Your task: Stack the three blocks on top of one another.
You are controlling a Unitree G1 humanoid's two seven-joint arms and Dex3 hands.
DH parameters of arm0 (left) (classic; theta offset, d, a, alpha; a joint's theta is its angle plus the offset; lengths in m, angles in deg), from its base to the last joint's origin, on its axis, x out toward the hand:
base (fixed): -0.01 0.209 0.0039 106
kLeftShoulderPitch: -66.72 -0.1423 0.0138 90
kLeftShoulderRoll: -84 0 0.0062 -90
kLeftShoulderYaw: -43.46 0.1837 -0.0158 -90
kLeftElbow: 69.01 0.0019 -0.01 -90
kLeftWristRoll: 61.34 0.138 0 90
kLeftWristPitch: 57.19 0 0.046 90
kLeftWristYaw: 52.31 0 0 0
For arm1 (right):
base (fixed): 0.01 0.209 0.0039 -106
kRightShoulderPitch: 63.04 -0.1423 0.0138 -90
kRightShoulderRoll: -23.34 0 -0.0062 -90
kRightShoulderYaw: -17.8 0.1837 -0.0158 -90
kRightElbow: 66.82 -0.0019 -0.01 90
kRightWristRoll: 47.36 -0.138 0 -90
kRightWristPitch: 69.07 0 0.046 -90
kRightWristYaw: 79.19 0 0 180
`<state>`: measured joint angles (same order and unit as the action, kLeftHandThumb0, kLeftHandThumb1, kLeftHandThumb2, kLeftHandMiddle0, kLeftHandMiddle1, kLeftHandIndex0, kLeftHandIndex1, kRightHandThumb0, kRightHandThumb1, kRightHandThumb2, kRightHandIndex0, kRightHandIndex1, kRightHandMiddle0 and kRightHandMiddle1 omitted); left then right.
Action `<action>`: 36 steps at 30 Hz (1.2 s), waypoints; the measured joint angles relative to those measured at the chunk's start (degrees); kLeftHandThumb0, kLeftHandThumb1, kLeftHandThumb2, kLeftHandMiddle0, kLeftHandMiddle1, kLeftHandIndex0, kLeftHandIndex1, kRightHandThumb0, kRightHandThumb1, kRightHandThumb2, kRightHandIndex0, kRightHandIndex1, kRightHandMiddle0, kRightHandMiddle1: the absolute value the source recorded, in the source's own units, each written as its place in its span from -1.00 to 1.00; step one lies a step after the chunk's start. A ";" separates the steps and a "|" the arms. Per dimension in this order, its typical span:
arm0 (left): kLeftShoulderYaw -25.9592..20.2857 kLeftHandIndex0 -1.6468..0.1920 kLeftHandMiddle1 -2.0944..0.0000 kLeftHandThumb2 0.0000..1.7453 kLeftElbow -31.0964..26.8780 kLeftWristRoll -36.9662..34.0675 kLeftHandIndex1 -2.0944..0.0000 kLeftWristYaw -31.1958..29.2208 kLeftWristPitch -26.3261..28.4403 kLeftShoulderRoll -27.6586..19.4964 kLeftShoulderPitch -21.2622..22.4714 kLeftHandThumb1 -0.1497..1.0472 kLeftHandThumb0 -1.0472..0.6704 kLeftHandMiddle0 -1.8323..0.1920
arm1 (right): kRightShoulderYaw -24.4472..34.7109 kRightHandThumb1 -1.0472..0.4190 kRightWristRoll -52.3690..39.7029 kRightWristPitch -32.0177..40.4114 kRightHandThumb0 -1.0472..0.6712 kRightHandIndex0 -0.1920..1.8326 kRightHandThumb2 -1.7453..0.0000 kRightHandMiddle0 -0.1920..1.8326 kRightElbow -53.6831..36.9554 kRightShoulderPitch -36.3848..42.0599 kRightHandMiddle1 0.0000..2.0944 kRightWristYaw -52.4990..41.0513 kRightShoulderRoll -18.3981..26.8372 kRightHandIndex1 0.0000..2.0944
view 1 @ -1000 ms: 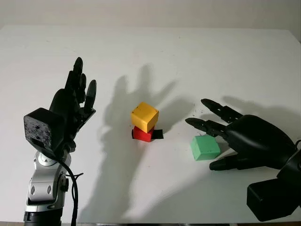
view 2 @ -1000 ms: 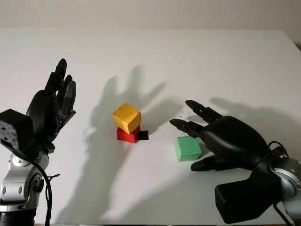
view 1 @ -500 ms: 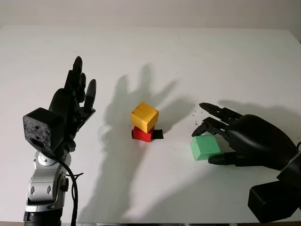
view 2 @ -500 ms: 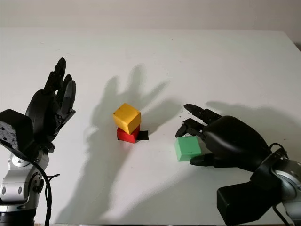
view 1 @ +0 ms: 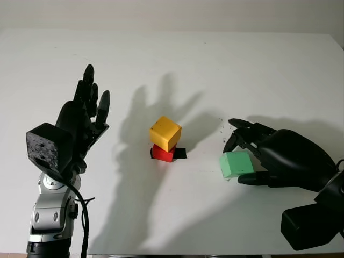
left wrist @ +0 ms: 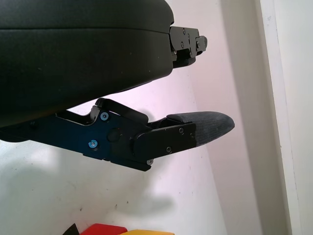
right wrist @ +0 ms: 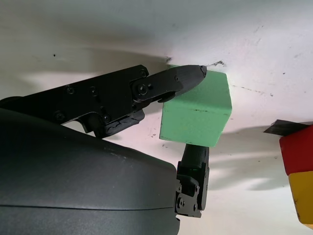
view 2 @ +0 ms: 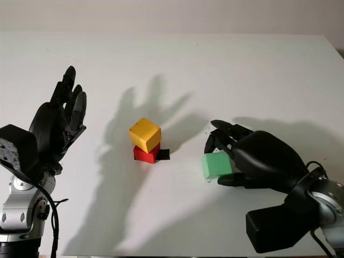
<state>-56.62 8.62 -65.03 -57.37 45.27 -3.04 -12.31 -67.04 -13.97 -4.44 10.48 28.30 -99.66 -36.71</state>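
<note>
Left eye view: your right hand (view 1: 279, 158) sits at the right of the white table (view 1: 215, 59) with its fingers closed around the green block (view 1: 236, 164). The right wrist view shows one fingertip (right wrist: 188, 74) on the block's top edge and another finger pressing from the opposite side, so the grasp looks secure.

The yellow block (view 1: 165, 133) already rests on the red block (view 1: 162, 153) near the table's centre, turned a little askew on it. A small black mark (view 1: 180, 153) lies just beside the red block.

That two-block stack lies to the left of your right hand, well apart from it. Your right hand is the nearer one.

Your left hand (view 1: 86, 115) is raised at the left, open and holding nothing.
</note>
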 measured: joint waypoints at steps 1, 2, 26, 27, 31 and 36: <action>0.00 0.86 0.94 -0.33 0.01 0.05 0.94 0.05 0.00 0.00 0.00 1.00 -0.52 0.88 | -0.04 -1.00 -0.54 0.04 -0.23 -0.65 0.76 -0.90 0.19 -0.38 0.58 -0.43 0.00 -0.94; 0.01 0.86 0.94 -0.33 0.01 0.07 0.94 0.06 0.00 0.00 0.00 1.00 -0.52 0.87 | -0.09 -1.00 -2.24 0.59 -0.24 -0.64 0.77 -0.89 0.29 -0.77 0.59 -1.28 -0.01 -0.94; 0.55 0.85 0.95 -0.33 0.84 0.78 0.94 1.28 -0.75 0.44 0.77 1.00 -0.51 0.86 | -7.12 -0.80 -32.69 15.21 -0.24 -0.43 0.95 -0.29 25.89 -50.50 0.04 -29.33 -0.43 -0.92; 0.59 0.85 0.95 -0.33 0.86 0.87 0.94 1.36 -0.87 0.46 0.78 1.00 -0.51 0.86 | -7.60 -0.79 -32.76 15.21 -0.24 -0.42 0.95 -0.27 27.17 -52.00 0.02 -29.80 -1.06 -0.92; 0.59 0.85 0.94 -0.31 0.92 0.83 0.94 1.61 -1.24 0.79 0.78 1.00 -0.51 0.86 | -9.67 -0.76 -32.85 15.26 -0.24 -0.42 0.95 -0.24 32.08 -58.11 0.07 -31.69 -4.19 -0.93; 0.54 0.85 0.95 -0.32 0.93 0.61 0.94 1.50 -1.85 0.90 0.77 1.00 -0.52 0.86 | -12.44 -0.74 -32.08 14.96 -0.28 -0.41 0.95 -0.22 36.66 -63.46 0.10 -34.23 -7.82 -0.93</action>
<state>-56.08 9.55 -64.42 -55.87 43.42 -2.15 -11.54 -79.48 -46.05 10.52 47.14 -35.16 -133.90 -44.53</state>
